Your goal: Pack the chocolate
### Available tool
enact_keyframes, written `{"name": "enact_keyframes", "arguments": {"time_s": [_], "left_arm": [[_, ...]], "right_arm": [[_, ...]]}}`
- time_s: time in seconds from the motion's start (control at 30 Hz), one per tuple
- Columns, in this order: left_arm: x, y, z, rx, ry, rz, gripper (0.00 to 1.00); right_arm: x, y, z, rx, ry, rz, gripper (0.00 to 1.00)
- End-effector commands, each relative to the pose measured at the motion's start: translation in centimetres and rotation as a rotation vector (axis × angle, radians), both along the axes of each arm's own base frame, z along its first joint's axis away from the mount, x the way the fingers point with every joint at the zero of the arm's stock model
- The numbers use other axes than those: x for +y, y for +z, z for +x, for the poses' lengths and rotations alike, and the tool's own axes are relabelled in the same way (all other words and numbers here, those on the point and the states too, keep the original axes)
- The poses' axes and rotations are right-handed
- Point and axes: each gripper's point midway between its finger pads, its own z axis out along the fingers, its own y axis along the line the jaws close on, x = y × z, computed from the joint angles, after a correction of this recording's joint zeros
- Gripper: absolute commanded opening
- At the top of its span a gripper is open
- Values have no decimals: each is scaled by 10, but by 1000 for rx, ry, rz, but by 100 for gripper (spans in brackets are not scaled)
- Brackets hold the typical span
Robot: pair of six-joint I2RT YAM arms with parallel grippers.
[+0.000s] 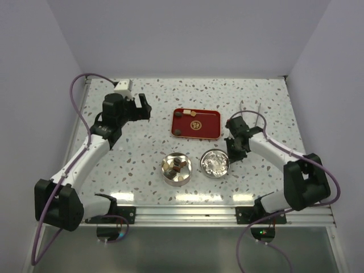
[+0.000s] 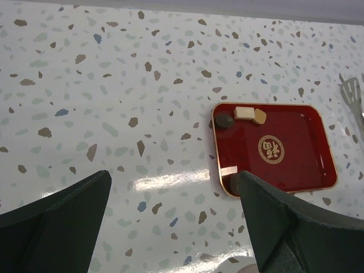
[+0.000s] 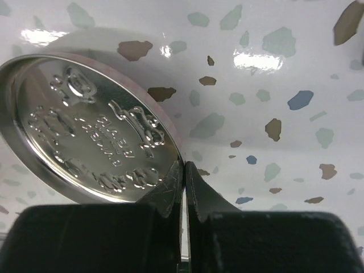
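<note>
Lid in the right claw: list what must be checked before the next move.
1. Right claw shut on the lid at its rim: ok.
2. Left claw open and holding nothing: ok.
3. Tin uncovered, with chocolate inside: ok.
4. Tray emptied: not ok, three pieces lie in one corner.
5. Lid lifted off the table: cannot tell.

I see the chocolate [image 2: 244, 112] mostly at one corner of the red tray [image 2: 296, 170]: a dark round piece [image 2: 223, 120], a cream block [image 2: 244, 112] and a mid-brown piece [image 2: 259, 116], close together in a row. More dark pieces [image 1: 178, 165] lie inside the open round tin [image 1: 168, 173].
</note>
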Motion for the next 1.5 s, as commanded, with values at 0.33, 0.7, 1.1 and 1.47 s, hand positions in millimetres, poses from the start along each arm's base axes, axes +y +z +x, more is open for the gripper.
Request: {"name": "enact_keyframes", "arguments": {"time_s": [0.33,0.7,1.1,1.47], "left_arm": [[-120,79,-57,-296,-621,-122,100],[-162,94,-113,-306,-955,-374,100],[-190,83,-115,-256,-954,-485,100],[-190,76,-97,-254,-840,-462,100]], "right_arm": [[23,170,52,-380,69,136,0],[69,216,81,-484,153,351,0],[84,232,82,-533,173,444,0],[82,237,77,-546,179,452,0]]}}
